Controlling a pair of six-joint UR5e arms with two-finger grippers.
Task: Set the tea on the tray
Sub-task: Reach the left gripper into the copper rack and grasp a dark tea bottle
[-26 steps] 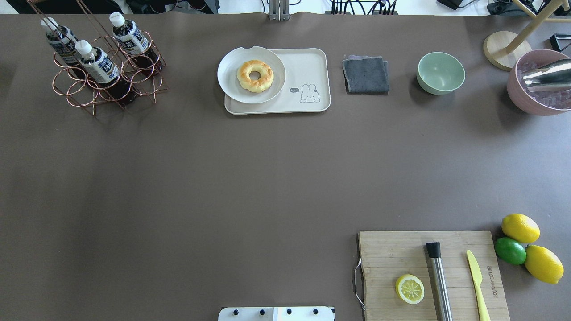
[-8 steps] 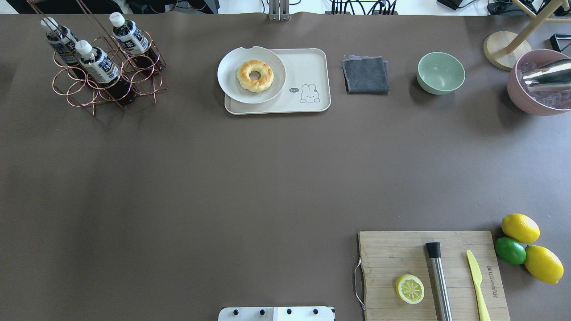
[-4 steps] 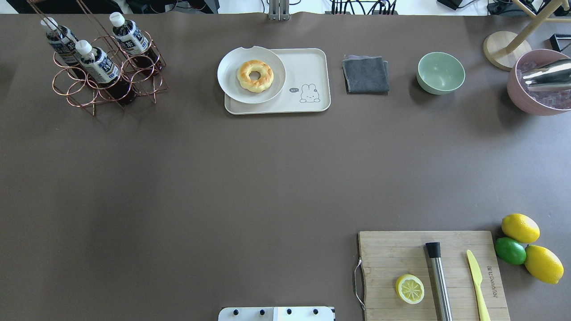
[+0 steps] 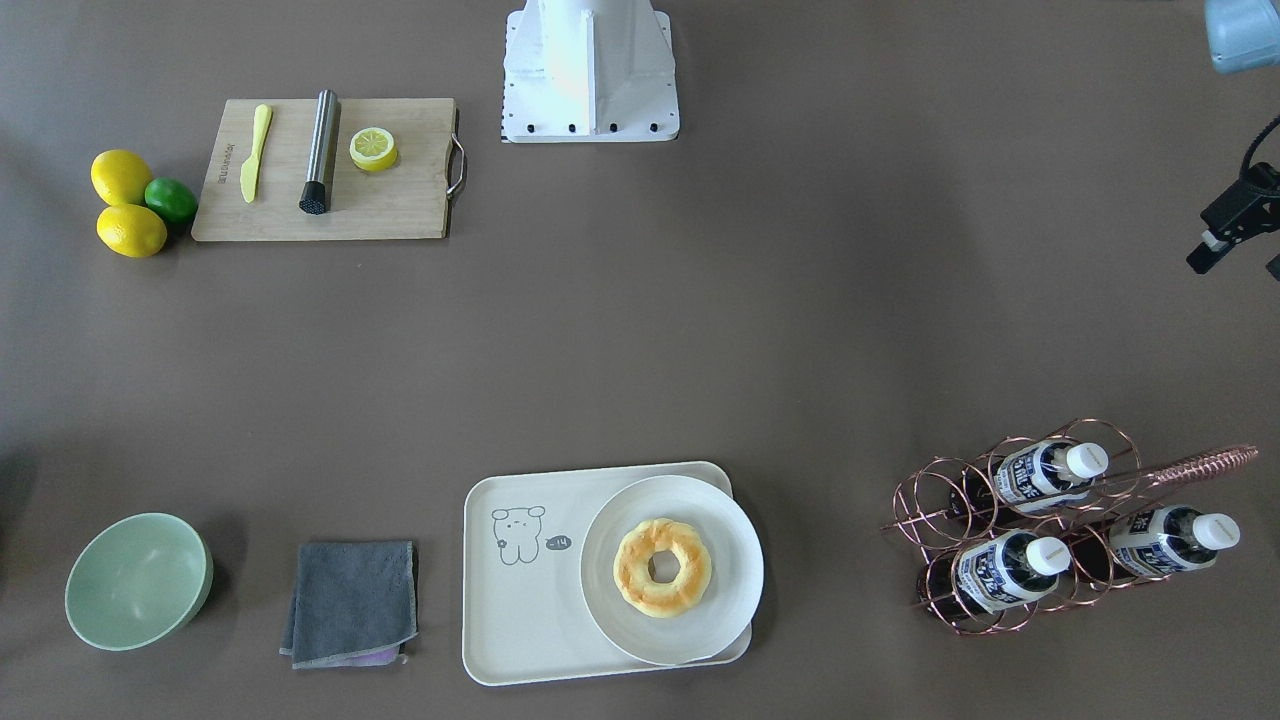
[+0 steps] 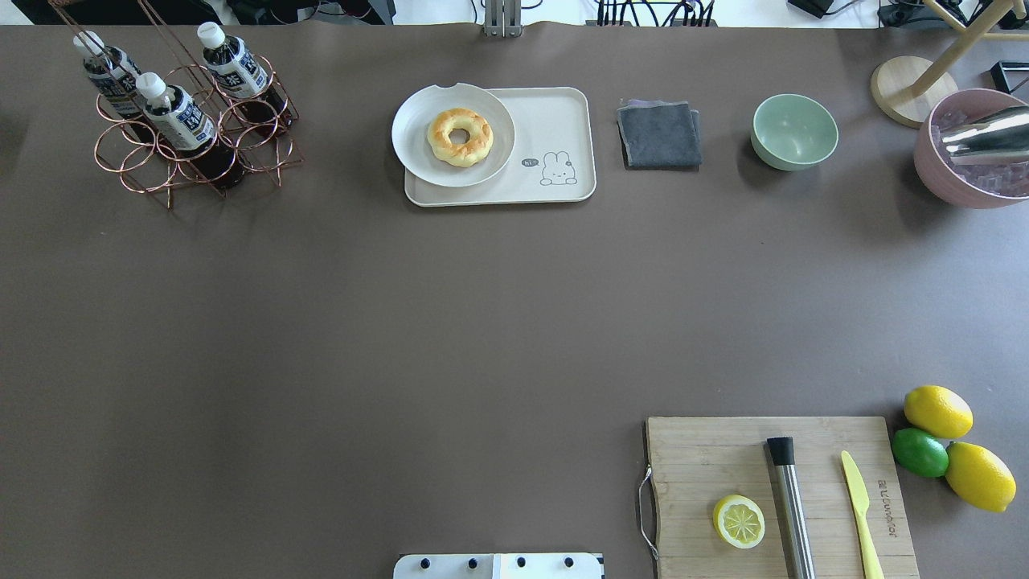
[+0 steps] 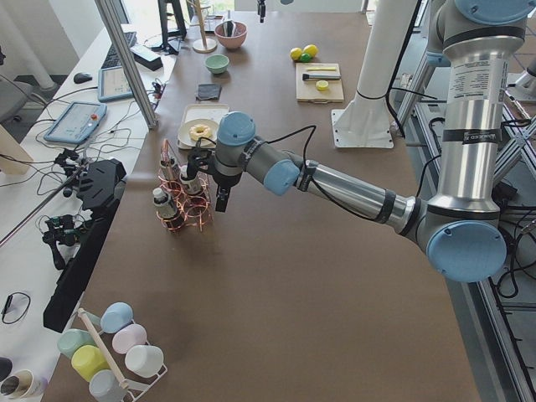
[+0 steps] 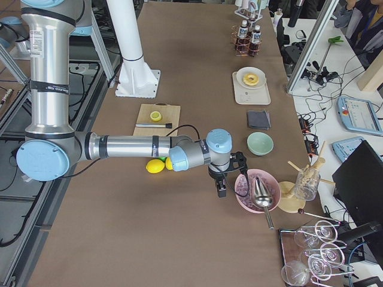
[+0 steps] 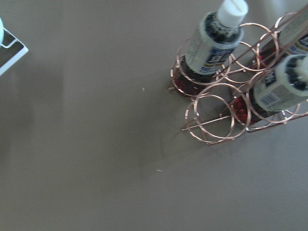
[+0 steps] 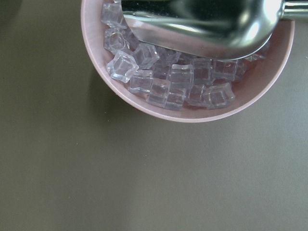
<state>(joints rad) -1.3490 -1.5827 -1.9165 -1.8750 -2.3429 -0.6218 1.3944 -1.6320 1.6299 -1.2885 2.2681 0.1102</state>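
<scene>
Three tea bottles [image 5: 173, 112] stand tilted in a copper wire rack [image 5: 129, 157] at the far left of the table; they also show in the front view [image 4: 1005, 570] and the left wrist view [image 8: 214, 41]. The cream tray [image 5: 555, 121] with the small line drawing lies at the far middle, with a white plate [image 5: 418, 153] and a doughnut [image 5: 459, 137] on its left part. My left gripper [image 6: 221, 203] hangs above the table beside the rack; it is open. My right gripper [image 7: 220, 190] hangs by the pink bowl [image 7: 257, 194]; I cannot tell its state.
A grey cloth [image 5: 659, 134] and a green bowl [image 5: 794, 131] lie right of the tray. The pink bowl [image 5: 936, 181] holds ice and a metal scoop. A cutting board [image 5: 699, 458] bears a lemon half, muddler and knife, with lemons and a lime [image 5: 920, 452] beside it.
</scene>
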